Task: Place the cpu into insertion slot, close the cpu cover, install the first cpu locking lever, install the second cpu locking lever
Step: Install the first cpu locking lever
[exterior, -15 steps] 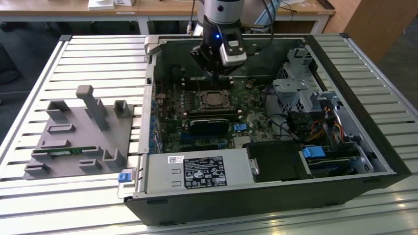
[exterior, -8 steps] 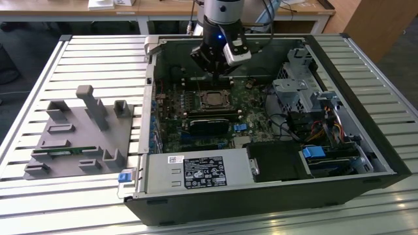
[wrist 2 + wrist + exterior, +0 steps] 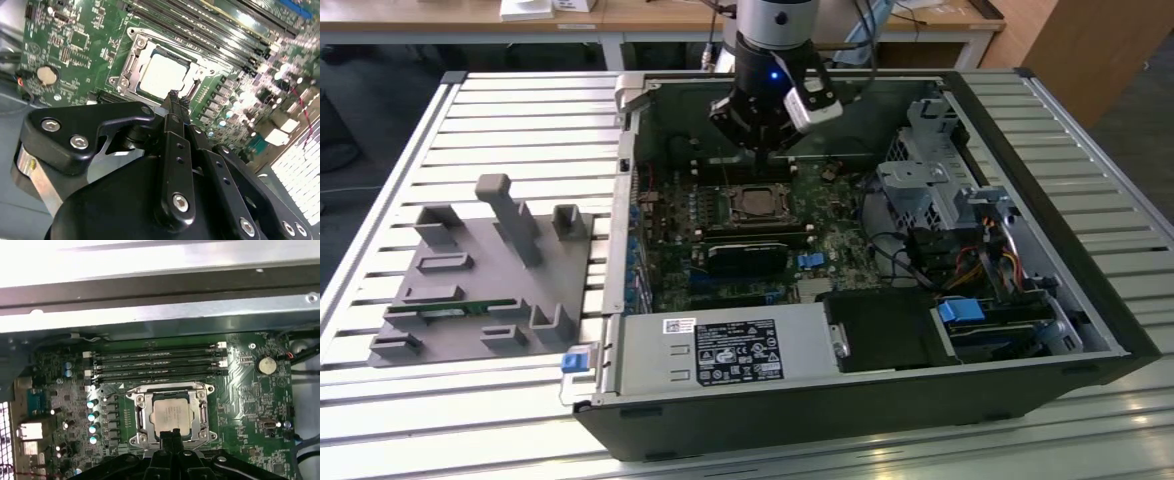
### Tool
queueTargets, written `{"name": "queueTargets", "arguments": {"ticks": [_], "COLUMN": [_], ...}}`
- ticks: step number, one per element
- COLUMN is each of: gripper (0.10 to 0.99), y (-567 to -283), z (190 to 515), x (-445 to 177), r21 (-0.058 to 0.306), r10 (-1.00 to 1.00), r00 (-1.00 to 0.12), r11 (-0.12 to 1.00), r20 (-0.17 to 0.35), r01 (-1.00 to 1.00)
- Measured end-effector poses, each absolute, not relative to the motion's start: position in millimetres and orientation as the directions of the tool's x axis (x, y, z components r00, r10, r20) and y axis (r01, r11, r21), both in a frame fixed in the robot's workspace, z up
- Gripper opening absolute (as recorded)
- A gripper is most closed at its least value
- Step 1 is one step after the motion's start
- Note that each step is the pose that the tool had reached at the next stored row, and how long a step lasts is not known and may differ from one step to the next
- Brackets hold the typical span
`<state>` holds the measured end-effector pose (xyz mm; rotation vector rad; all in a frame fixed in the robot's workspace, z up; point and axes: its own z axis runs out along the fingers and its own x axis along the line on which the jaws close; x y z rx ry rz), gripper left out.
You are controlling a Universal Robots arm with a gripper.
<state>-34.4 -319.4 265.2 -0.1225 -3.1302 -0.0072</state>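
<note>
Open black computer case (image 3: 854,415) on a slatted metal table (image 3: 400,150), as seen from beside the bench. The cpu (image 3: 172,412), a small flat square chip with a dull silver-grey metal top, sits in the insertion slot (image 3: 156,399), a square black socket on the green motherboard (image 3: 240,405). The cpu cover (image 3: 141,416), a thin silvery metal frame with a cut-out middle, lies flat around the chip. Whether any lever is latched cannot be told. The black gripper (image 3: 170,432) hangs at the socket's edge, its two fingers drawn together with nothing between them. Contact with the cover cannot be judged.

Handling, as a judgement: the chip looks light, stiff and thin. Its smooth top is probably slippery and its underside delicate, so it should be held by opposite edges. The cover looks like springy sheet metal, best pressed on its frame bar.

The first wrist view shows the socket nearly square-on, with black memory slots (image 3: 155,365) and a silver coin battery (image 3: 266,365) nearby. The second wrist view looks along the fingers to their tips by the cover's rim. The exterior view adds the whole case, the upright arm and a grey moulded fixture (image 3: 480,280) on the table at the exterior view's left.
</note>
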Motion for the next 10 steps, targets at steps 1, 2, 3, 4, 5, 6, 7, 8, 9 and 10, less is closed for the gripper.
{"name": "queueTargets", "arguments": {"ticks": [1,2,3,4,5,6,7,8,9,10], "gripper": [0.106,0.106,0.106,0.106,0.106,0.106,0.106,0.106,0.106,0.106], "y": [-319.4,-319.4,-319.4,-319.4,-319.4,-319.4,-319.4,-319.4,-319.4,-319.4], "z": [265.2,265.2,265.2,265.2,265.2,265.2,265.2,265.1,265.0,264.9], "x": [-34.4,-34.4,-34.4,-34.4,-34.4,-34.4,-34.4,-34.4,-34.4,-34.6], "r21": [0.004,0.004,0.004,0.004,0.004,0.004,0.004,0.006,0.012,0.024], "r10": [0.060,0.044,0.028,0.011,-0.006,-0.023,-0.038,-0.048,-0.053,-0.056], "r00": [-0.998,-0.999,-1.000,-1.000,-1.000,-1.000,-0.999,-0.999,-0.999,-0.998], "r11": [0.998,0.999,1.000,1.000,1.000,1.000,0.999,0.999,0.999,0.998], "r20": [0.009,0.009,0.009,0.009,0.009,0.009,0.009,0.009,0.008,0.006], "r01": [0.060,0.044,0.028,0.011,-0.006,-0.023,-0.038,-0.048,-0.053,-0.055]}}
